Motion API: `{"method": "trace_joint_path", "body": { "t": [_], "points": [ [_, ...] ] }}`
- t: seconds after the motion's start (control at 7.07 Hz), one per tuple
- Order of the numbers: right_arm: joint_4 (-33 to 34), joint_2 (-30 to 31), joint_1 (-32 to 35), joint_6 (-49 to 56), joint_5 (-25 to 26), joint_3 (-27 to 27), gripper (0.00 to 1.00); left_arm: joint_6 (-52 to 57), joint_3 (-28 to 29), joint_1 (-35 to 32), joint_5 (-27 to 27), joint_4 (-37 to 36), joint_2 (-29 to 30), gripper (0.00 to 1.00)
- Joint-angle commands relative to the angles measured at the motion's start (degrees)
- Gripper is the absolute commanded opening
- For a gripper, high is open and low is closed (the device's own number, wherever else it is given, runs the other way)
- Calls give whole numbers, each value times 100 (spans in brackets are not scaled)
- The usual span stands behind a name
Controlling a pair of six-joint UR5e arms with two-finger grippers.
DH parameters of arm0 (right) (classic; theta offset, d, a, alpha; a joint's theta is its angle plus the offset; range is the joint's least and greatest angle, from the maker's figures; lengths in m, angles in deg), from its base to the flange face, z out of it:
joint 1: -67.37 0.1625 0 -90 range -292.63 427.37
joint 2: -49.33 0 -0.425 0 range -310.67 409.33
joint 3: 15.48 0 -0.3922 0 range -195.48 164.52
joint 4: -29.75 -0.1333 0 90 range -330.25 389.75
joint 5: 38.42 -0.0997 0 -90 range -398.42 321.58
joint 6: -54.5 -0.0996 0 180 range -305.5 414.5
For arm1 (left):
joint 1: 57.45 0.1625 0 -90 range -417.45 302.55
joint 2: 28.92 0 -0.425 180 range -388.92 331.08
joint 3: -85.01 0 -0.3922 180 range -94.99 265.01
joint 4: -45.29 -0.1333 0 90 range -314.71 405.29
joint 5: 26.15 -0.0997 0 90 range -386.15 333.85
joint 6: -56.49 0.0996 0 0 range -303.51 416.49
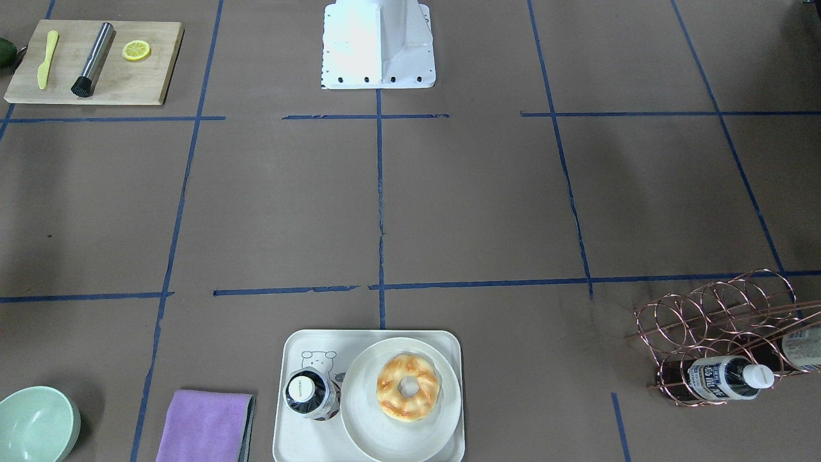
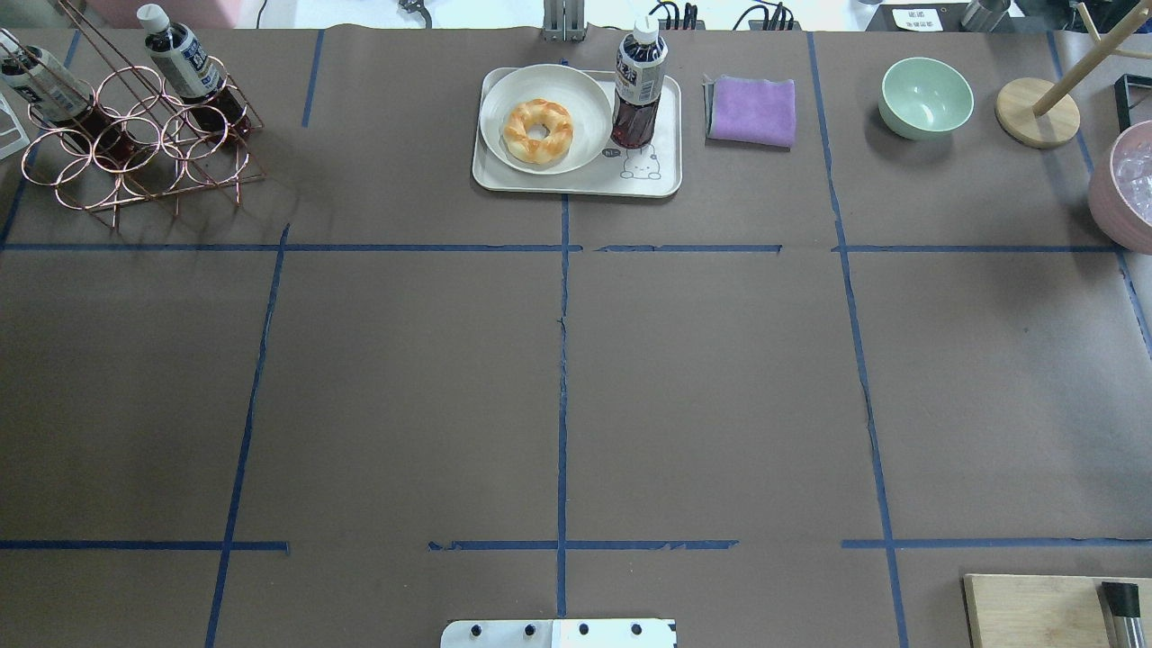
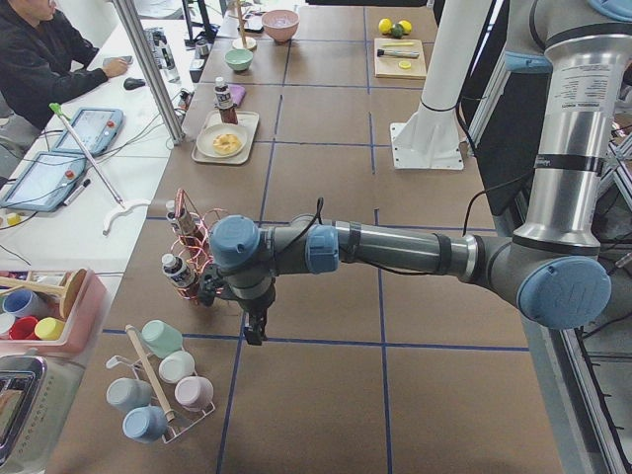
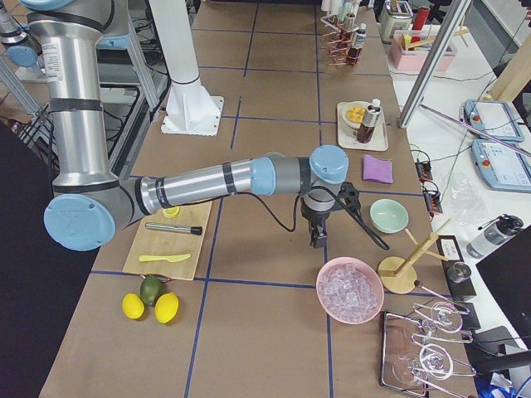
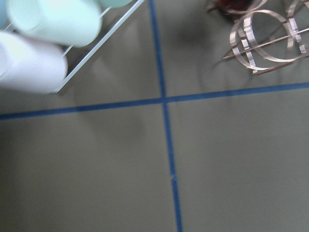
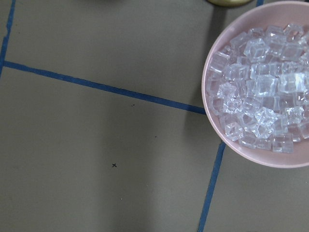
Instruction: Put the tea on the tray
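Note:
A tea bottle (image 2: 637,85) with a white cap stands upright on the cream tray (image 2: 661,173), beside the cartoon dog; it also shows in the front view (image 1: 309,393), on the tray (image 1: 290,436). Other alike bottles (image 2: 184,67) lie in a copper wire rack (image 2: 135,148). My left gripper (image 3: 255,331) shows only in the left side view, pointing down near the rack, far from the tray. My right gripper (image 4: 316,240) shows only in the right side view, next to a pink ice bowl (image 4: 349,289). Both are open.
A round white plate (image 2: 585,135) with a donut (image 2: 537,131) fills the tray's other half. A purple cloth (image 2: 752,110) and a green bowl (image 2: 925,97) lie right of the tray. A wooden board (image 1: 93,62) holds a knife, muddler and lemon slice. A cup rack (image 3: 163,385) sits by the left gripper.

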Motion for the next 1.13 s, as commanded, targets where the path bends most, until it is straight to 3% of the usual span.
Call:
{"method": "trace_joint_path", "body": {
  "t": [0.0, 0.28, 0.99],
  "points": [
    [-8, 377, 247, -5, -30, 240, 100, 16, 202, -54, 8, 29, -133, 100],
    [-113, 800, 572, 3, -48, 286, 100, -10, 114, -54, 113, 29, -142, 100],
    [-131, 713, 759, -41, -39, 348, 100, -10, 87, -54, 184, 29, -142, 100]
  ]
}}
